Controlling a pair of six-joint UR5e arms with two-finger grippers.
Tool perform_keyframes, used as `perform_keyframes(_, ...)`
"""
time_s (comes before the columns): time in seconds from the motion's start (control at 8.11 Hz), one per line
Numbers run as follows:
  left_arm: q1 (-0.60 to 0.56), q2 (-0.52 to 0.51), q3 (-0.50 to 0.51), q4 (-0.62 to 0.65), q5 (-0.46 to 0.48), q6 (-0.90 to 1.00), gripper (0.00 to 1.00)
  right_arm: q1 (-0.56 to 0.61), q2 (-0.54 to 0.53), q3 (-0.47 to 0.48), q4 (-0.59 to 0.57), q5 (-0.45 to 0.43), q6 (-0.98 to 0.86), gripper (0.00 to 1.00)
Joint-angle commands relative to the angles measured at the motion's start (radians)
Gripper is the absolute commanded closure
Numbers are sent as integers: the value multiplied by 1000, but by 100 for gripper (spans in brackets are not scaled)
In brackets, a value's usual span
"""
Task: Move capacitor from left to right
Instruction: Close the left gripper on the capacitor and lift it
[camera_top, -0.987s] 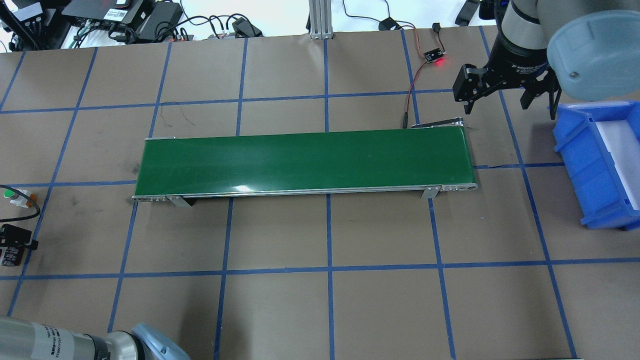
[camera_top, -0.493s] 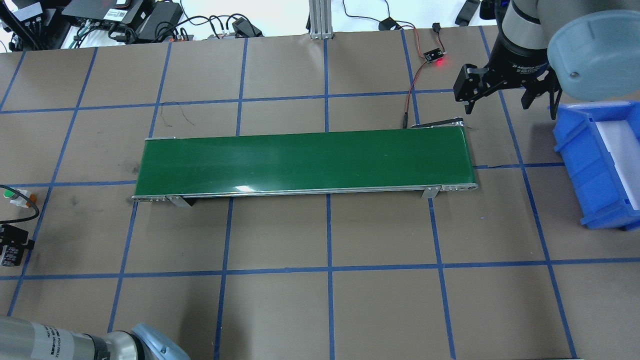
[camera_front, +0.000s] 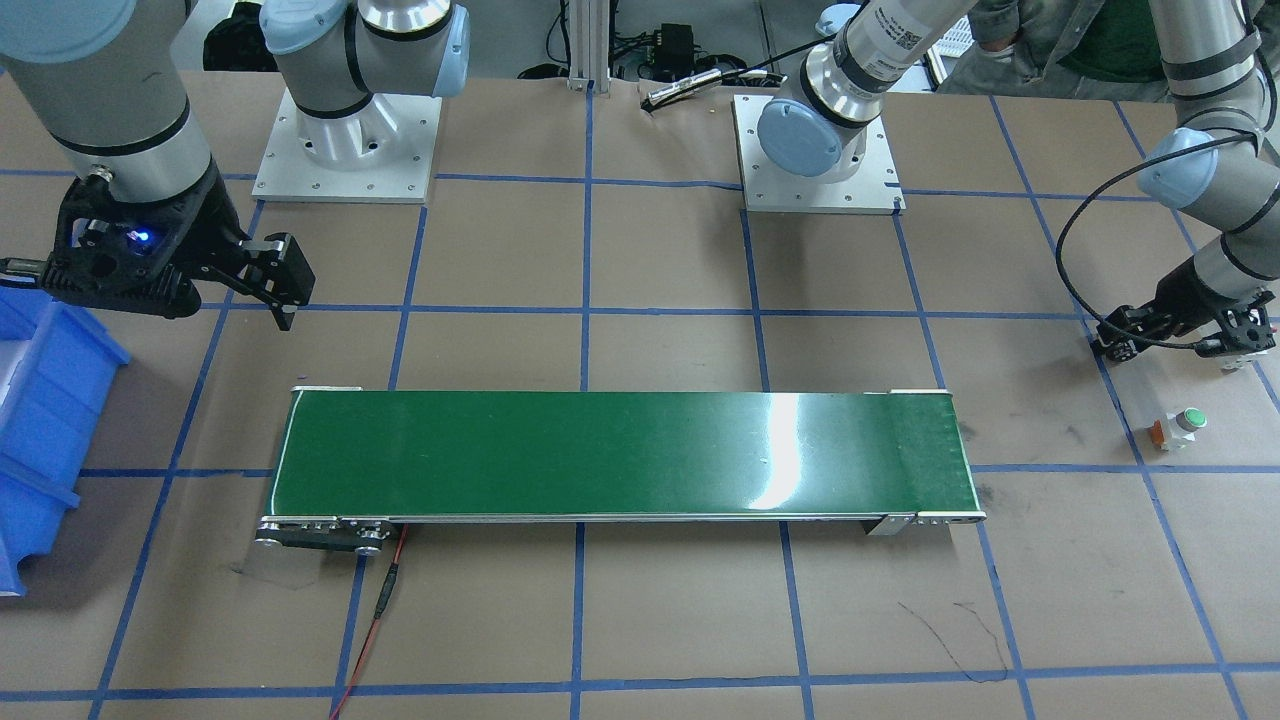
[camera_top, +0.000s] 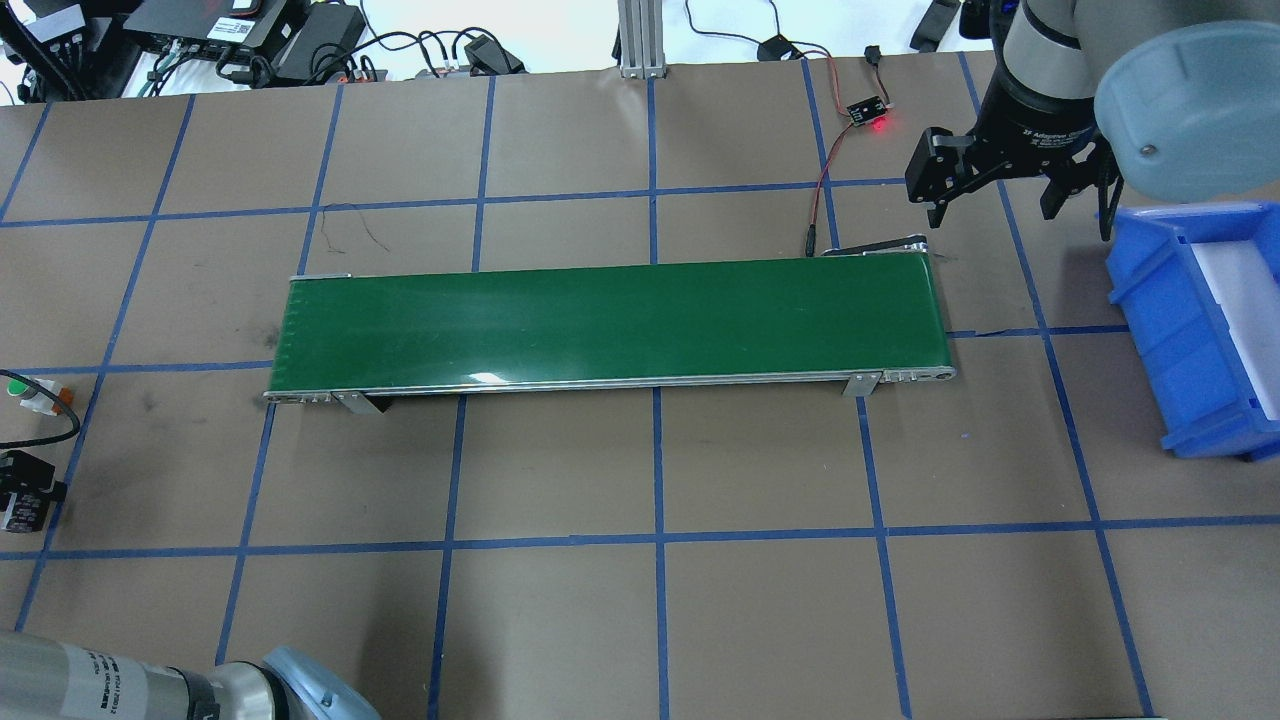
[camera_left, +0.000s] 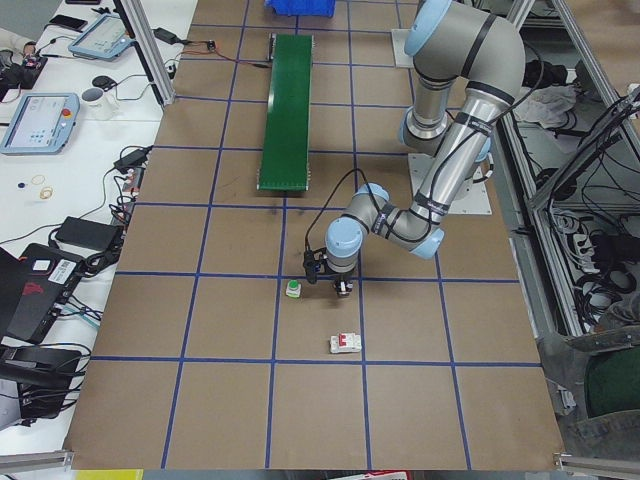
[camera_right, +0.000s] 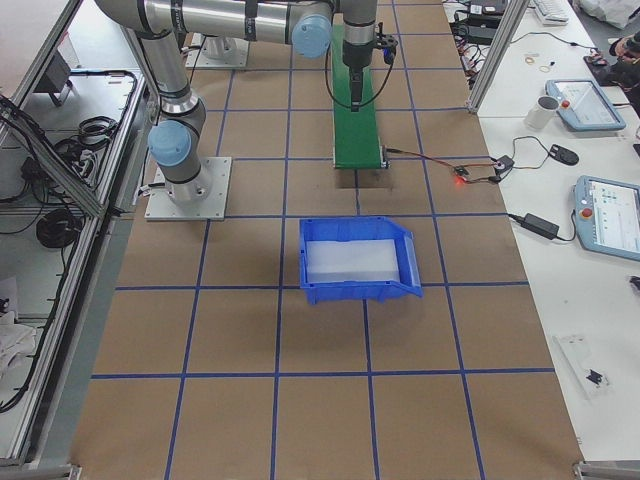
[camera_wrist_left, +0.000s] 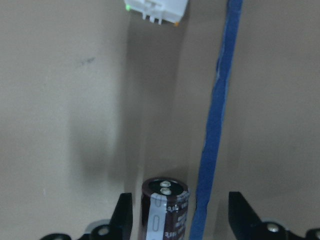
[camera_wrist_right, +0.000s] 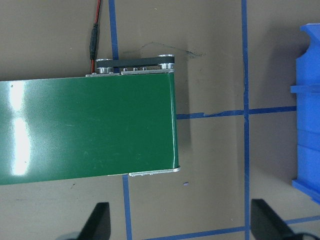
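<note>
The capacitor (camera_wrist_left: 165, 212), a dark stubby cylinder with a silvery top, lies on its side on the brown table beside a blue tape line. My left gripper (camera_wrist_left: 181, 202) is closing around it, with its fingers on either side, a gap on the right and nothing gripped. In the overhead view this gripper (camera_top: 28, 492) sits at the far left edge. My right gripper (camera_top: 995, 205) is open and empty, above the table just beyond the far right end of the green conveyor belt (camera_top: 610, 320). The right wrist view shows the same open gripper (camera_wrist_right: 182, 225) over that belt end (camera_wrist_right: 85, 130).
A white push button with a green cap (camera_top: 25, 392) stands just beyond the left gripper, also in the front view (camera_front: 1178, 425). A white circuit breaker (camera_left: 346, 344) lies nearer the table end. A blue bin (camera_top: 1200, 330) sits at the right. A small sensor board with a red light (camera_top: 868, 112) lies behind the belt.
The left gripper has edged slightly toward the overhead view's left edge. The right gripper has hardly moved. The left one is closing; the right one stays open.
</note>
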Motion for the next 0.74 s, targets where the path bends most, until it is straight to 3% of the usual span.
perform_keyframes(0.0, 0, -13, 0, 26, 0, 4, 43, 0, 0, 0, 0, -3, 2, 0)
perform_keyframes(0.37, 0, -12, -2, 25, 49, 2, 86, 0, 0, 0, 3, -5, 2, 0)
perform_keyframes(0.49, 0, -9, -2, 25, 57, 2, 87, 0, 0, 0, 4, -5, 2, 0)
perform_keyframes(0.62, 0, -4, -2, 23, 60, 2, 99, 0, 0, 0, 4, -5, 2, 0)
